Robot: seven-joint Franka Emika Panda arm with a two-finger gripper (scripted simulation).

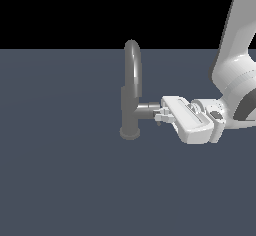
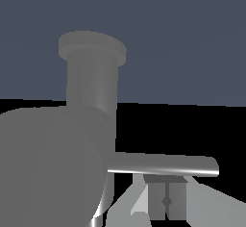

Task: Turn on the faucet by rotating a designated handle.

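The grey faucet stands mid-scene in the exterior view, with an arched spout, a round base and a short side cylinder pointing to the exterior view's right. My gripper is at the end of that cylinder, level with it, and hides the handle there. In the wrist view the faucet body fills the near side. The thin metal handle sticks out from it, right across my gripper. The fingertips look pressed together, beside the handle and not around it.
A flat dark blue-grey floor lies all around the faucet. My white arm comes in from the exterior view's upper right. Black background lies beyond the floor's far edge.
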